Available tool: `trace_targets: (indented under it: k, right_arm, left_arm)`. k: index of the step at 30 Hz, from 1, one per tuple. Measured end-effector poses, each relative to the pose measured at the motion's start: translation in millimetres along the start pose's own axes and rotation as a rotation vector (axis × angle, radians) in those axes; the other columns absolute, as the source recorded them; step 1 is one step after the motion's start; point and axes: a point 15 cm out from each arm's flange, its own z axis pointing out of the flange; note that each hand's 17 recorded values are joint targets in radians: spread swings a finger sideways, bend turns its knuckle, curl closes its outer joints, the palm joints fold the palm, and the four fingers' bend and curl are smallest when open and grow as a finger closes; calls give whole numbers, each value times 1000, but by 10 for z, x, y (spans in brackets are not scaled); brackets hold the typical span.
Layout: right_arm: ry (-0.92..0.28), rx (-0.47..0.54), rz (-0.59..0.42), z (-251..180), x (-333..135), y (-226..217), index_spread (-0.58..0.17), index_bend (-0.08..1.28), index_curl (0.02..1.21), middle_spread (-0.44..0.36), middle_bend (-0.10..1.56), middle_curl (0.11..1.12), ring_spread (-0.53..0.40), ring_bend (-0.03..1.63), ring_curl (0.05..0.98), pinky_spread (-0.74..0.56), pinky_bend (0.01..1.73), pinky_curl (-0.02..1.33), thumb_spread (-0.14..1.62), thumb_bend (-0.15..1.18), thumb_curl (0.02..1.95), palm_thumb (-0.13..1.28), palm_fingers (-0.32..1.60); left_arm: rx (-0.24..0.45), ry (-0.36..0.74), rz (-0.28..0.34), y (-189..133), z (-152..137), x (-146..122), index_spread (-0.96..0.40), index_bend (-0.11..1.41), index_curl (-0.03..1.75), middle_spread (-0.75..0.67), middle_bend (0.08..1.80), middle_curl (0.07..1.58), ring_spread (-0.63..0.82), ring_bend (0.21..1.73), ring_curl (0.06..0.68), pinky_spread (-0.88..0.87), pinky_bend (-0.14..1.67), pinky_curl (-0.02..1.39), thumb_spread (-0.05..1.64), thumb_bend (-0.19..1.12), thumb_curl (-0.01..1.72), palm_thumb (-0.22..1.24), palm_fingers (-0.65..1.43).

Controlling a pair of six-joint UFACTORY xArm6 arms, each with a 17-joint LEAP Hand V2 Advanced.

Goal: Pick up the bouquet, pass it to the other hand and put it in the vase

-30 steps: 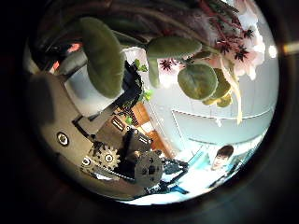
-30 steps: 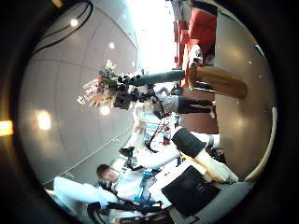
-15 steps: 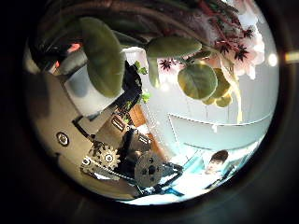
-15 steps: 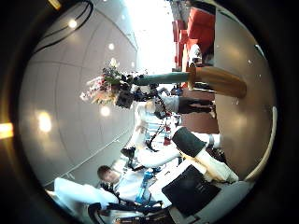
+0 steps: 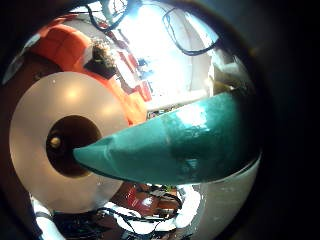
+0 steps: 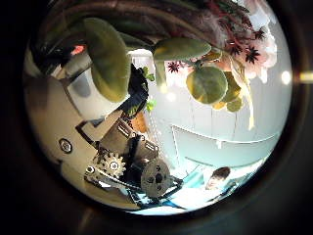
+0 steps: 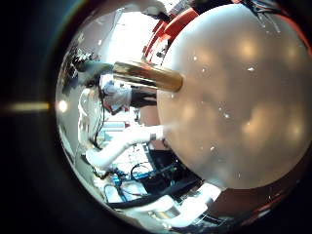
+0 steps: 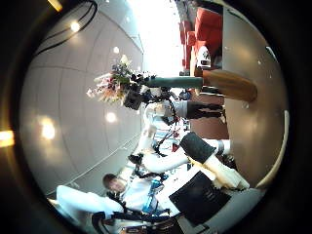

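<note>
Ceiling panels with round lamps (image 8: 44,129) form the background of the right thumb side palm view, with the table (image 8: 258,146) running along one side.

Against that ceiling, the left hand (image 8: 136,96) is raised on its arm and holds the bouquet (image 8: 112,80). Its fingers are curled round the bouquet just below the flower heads. The wrapped stem (image 8: 174,81) runs from that hand toward the vase (image 8: 229,86), which stands on the table. The stem's end sits at the vase's opening. Whether it has entered cannot be told from this view.

The left little finger side palm view looks along the wrapped stem (image 5: 170,140), which tapers to a point. The point lies over the middle of the dark mouth (image 5: 62,140) of the vase (image 5: 50,105), seen from above on the round tabletop.

In the left thumb side palm view, broad leaves (image 6: 108,59) and flowers (image 6: 245,49) crowd close to the palm. The left hand's own fingers (image 6: 108,147) sit beside them.

In the right little finger side palm view, the round tabletop (image 7: 244,97) fills much of the frame, so it is very near the right palm. The vase standing on it projects to one side.

Parts of the right hand (image 8: 210,156) show at the edge of its thumb side view. Whether its fingers are spread, curled or touching the vase cannot be told.
</note>
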Motion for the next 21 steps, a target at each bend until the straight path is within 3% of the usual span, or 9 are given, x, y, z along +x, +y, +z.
trace_targets:
  k: [14,21]
  right_arm:
    - [-3,5,-3,-17,17,11,-264,160,270,108,226,348,223,485,227,492,626,270,1001,-24,504,729,108]
    - [-6,4,-1,-9,32,25,-256,178,284,100,227,348,219,467,222,493,593,257,1003,-24,505,733,149]
  left_arm:
    - [-13,-47,-22,-30,48,-125,-606,937,1042,-382,1361,704,-367,1469,522,-666,988,983,1101,-20,845,849,1127]
    - [-27,-46,-60,-109,22,-260,-608,857,1028,-381,1290,685,-409,1330,486,-669,807,938,1047,-38,745,695,901]
